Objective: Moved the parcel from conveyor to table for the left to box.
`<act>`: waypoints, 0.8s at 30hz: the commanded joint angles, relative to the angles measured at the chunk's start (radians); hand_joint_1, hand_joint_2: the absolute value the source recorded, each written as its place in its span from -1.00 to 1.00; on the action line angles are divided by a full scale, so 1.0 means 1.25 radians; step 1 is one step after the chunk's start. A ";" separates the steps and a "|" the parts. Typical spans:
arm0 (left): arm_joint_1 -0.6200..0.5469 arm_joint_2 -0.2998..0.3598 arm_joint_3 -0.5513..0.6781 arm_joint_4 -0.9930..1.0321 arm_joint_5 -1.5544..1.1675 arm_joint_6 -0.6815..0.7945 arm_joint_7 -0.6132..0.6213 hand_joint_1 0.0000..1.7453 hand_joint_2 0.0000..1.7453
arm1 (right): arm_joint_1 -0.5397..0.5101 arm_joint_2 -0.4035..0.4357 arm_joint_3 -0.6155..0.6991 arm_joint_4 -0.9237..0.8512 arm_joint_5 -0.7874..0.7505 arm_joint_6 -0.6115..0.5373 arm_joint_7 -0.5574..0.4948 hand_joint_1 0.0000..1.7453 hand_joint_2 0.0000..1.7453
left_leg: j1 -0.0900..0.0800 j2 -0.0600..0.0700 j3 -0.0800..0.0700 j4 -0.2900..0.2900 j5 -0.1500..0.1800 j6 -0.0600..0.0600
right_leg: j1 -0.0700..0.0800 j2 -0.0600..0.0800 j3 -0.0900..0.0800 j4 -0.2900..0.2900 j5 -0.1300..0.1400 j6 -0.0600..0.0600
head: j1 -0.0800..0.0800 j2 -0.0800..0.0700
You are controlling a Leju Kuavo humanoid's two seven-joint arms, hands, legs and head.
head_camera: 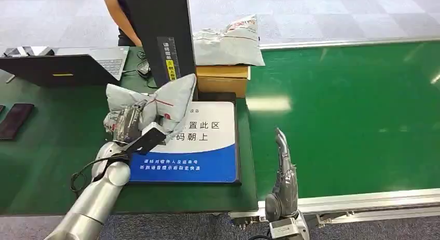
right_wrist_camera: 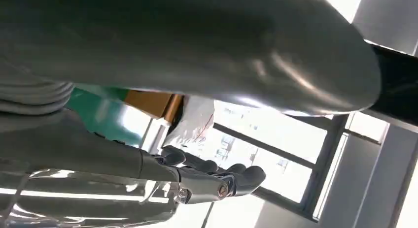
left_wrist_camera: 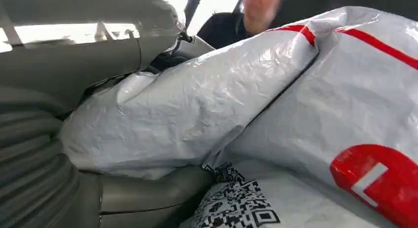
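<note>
Parcels number two: one grey parcel [head_camera: 155, 102] held up by the left hand [head_camera: 127, 127] over the far-left part of the blue-and-white mat [head_camera: 207, 146], and a second bag [head_camera: 228, 43] lying on top of a cardboard box [head_camera: 223, 78] at the far end of the mat. One box, one mat, one belt [head_camera: 353, 115], one table [head_camera: 46, 162].

Left arm reaches up from the lower left, its hand wrapped around the crumpled lower end of the parcel; in the left wrist view the thumb and palm [left_wrist_camera: 148, 193] press into the grey film [left_wrist_camera: 197, 114], with a QR label [left_wrist_camera: 236, 208] and red print on the bag close by. The parcel's upper corner stands tilted toward the dark post [head_camera: 166, 32].

Right hand [head_camera: 284, 167] stands at the near edge of the belt, fingers straight and close together, pointing away from the robot, holding nothing; the right wrist view shows its fingers [right_wrist_camera: 212, 176] extended and bare.

Green belt lies bare to the right of the mat. Left of the mat sit a laptop [head_camera: 67, 66] and a dark phone [head_camera: 15, 121]. A person [head_camera: 122, 17] stands behind the table's far edge.
</note>
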 commanded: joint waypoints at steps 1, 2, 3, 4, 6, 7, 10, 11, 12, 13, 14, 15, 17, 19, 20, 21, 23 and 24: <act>0.032 0.010 0.146 -0.098 0.096 0.055 -0.035 1.00 1.00 | -0.002 -0.017 0.023 0.037 -0.004 -0.016 0.001 -1.00 -1.00 | 0.001 0.003 0.002 -0.001 -0.001 0.000 | 0.001 0.002 0.001 -0.001 0.000 -0.003 | 0.000 0.000; 0.025 0.013 0.159 -0.090 0.113 0.059 -0.042 1.00 1.00 | -0.003 -0.018 0.026 0.037 -0.003 -0.020 0.001 -1.00 -1.00 | 0.001 0.003 0.002 -0.001 -0.001 0.000 | 0.002 0.002 0.001 -0.001 0.000 -0.003 | 0.000 0.000; 0.023 0.015 0.164 -0.086 0.115 0.056 -0.046 1.00 1.00 | -0.003 -0.019 0.028 0.037 -0.005 -0.023 0.001 -1.00 -1.00 | 0.001 0.003 0.002 -0.001 -0.001 0.000 | 0.002 0.001 0.001 -0.001 0.000 -0.003 | 0.000 0.000; 0.015 0.010 0.201 -0.079 0.122 0.107 -0.046 1.00 1.00 | -0.003 -0.018 0.032 0.038 -0.008 -0.024 0.001 -1.00 -1.00 | 0.001 0.003 0.002 -0.001 -0.001 0.000 | 0.002 0.001 0.001 -0.001 0.000 -0.003 | 0.000 0.000; 0.005 0.014 0.225 -0.067 0.135 0.105 -0.054 1.00 1.00 | -0.004 -0.019 0.036 0.040 -0.009 -0.027 0.001 -1.00 -1.00 | 0.001 0.002 0.001 0.000 -0.001 0.000 | 0.002 0.001 0.000 0.000 0.000 -0.003 | 0.000 0.000; -0.004 0.020 0.253 -0.054 0.137 0.137 -0.050 1.00 1.00 | -0.005 -0.018 0.040 0.042 -0.010 -0.027 0.000 -1.00 -1.00 | 0.001 0.002 0.001 0.000 -0.001 0.000 | 0.002 0.001 0.000 0.000 0.000 -0.003 | 0.000 0.000; -0.034 0.031 0.327 -0.001 0.152 0.185 -0.049 1.00 1.00 | -0.010 -0.015 0.051 0.050 -0.011 -0.030 0.000 -1.00 -1.00 | 0.001 0.002 0.001 0.000 0.000 0.000 | 0.002 0.001 0.000 0.000 0.000 -0.003 | 0.000 0.000; -0.038 0.037 0.338 0.011 0.157 0.180 -0.061 1.00 1.00 | -0.012 -0.014 0.054 0.051 -0.011 -0.032 0.000 -1.00 -1.00 | 0.001 0.002 0.001 0.000 0.000 0.000 | 0.002 0.001 0.000 0.000 0.000 -0.003 | 0.000 0.000; -0.044 0.034 0.367 0.022 0.170 0.206 -0.059 1.00 1.00 | -0.013 -0.012 0.056 0.052 -0.013 -0.029 0.000 -1.00 -1.00 | 0.002 0.002 0.001 -0.001 0.000 0.000 | 0.002 0.001 0.000 0.000 0.000 -0.003 | 0.000 0.000; -0.053 0.046 0.377 0.051 0.159 0.227 -0.054 1.00 1.00 | -0.014 -0.006 0.056 0.052 -0.014 -0.026 0.001 -1.00 -1.00 | 0.001 0.002 0.001 -0.001 0.000 0.000 | 0.002 0.001 0.000 0.000 0.000 -0.002 | 0.000 0.000; -0.066 0.058 0.387 0.087 0.148 0.242 -0.040 1.00 1.00 | -0.014 0.001 0.054 0.051 -0.014 -0.019 0.002 -1.00 -1.00 | 0.001 0.003 0.001 -0.001 0.000 0.000 | 0.002 0.002 0.000 0.000 0.000 -0.003 | 0.000 0.000; -0.074 0.066 0.391 0.108 0.156 0.244 -0.053 1.00 1.00 | -0.015 0.005 0.054 0.050 -0.011 -0.017 0.003 -1.00 -1.00 | 0.001 0.002 0.001 -0.001 0.000 0.000 | 0.002 0.001 0.000 0.000 0.000 -0.003 | 0.000 0.000; -0.107 0.088 0.451 0.210 0.187 0.277 -0.032 1.00 1.00 | -0.022 0.014 0.053 0.059 -0.005 -0.008 0.006 -1.00 -1.00 | 0.001 0.002 0.001 -0.001 0.000 -0.001 | 0.001 0.001 0.000 0.000 0.000 -0.002 | 0.000 0.000; -0.138 0.109 0.480 0.296 0.213 0.296 -0.065 1.00 1.00 | -0.028 0.016 0.054 0.070 -0.003 -0.006 0.005 -1.00 -1.00 | 0.001 0.003 0.002 -0.001 0.000 -0.001 | 0.002 0.002 0.000 0.000 0.000 -0.003 | 0.000 0.000; -0.152 0.119 0.494 0.334 0.207 0.324 -0.052 1.00 1.00 | -0.031 0.016 0.055 0.074 -0.004 -0.006 0.004 -1.00 -1.00 | 0.001 0.003 0.002 -0.001 0.000 -0.001 | 0.002 0.002 0.000 0.000 0.000 -0.003 | 0.000 0.000; -0.157 0.126 0.497 0.346 0.208 0.322 -0.056 1.00 1.00 | -0.032 0.015 0.055 0.077 -0.004 -0.006 0.004 -1.00 -1.00 | 0.001 0.003 0.002 -0.001 0.000 -0.001 | 0.002 0.002 0.000 0.000 0.000 -0.003 | 0.000 0.000; -0.200 0.138 0.535 0.409 0.170 0.331 -0.024 1.00 1.00 | -0.039 0.005 0.059 0.085 -0.011 -0.008 0.000 -1.00 -1.00 | 0.001 0.003 0.002 -0.002 0.000 -0.001 | 0.002 0.002 0.000 0.000 0.000 -0.004 | 0.000 0.000; -0.214 0.142 0.545 0.424 0.149 0.331 -0.010 1.00 1.00 | -0.041 0.004 0.059 0.087 -0.014 -0.009 -0.002 -1.00 -1.00 | 0.002 0.001 0.000 -0.001 0.001 -0.001 | 0.002 0.001 -0.001 0.000 0.000 -0.002 | 0.000 0.000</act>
